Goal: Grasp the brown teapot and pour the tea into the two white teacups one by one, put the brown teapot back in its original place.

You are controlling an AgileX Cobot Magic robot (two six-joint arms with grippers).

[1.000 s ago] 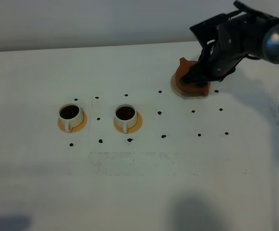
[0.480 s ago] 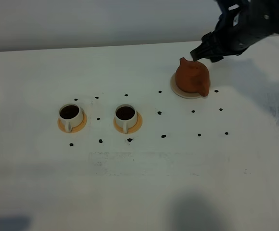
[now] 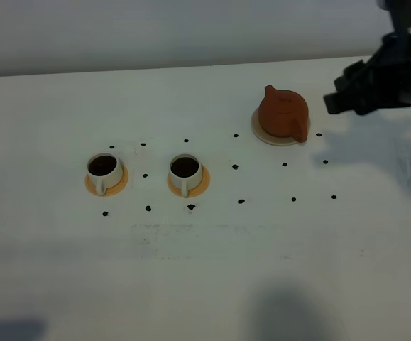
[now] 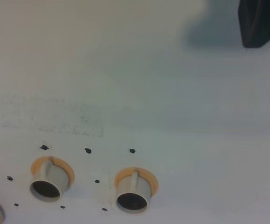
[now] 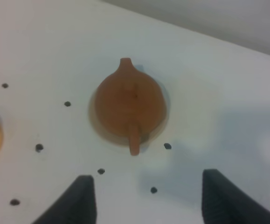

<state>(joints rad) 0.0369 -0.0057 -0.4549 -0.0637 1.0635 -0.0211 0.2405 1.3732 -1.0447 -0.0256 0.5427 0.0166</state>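
Brown teapot [image 3: 283, 114] sat upright on its pale coaster [image 3: 265, 135], spout toward the far edge, handle toward the near edge; both white teacups [image 3: 103, 169] [image 3: 185, 170] held dark tea [image 3: 184, 167] on their orange saucers, so pouring looked done and the pot looked home. Right gripper [image 3: 361, 89] hung off to the pot's right, clear of it, jaws spread wide and empty (right wrist view showed both fingers [image 5: 76, 200] apart with bare table between). Step in hand, as I judged it, was the pull-away: best done up and out to the right, away from the handle, so nothing clips the pot or drags the coaster. Left gripper: only a dark corner showed in its wrist view, so I couldn't tell its state; nothing visible in it. Room: table [image 3: 205, 284] bare in front and to the right of the pot; cups well apart to the left, so the exit path looked free.
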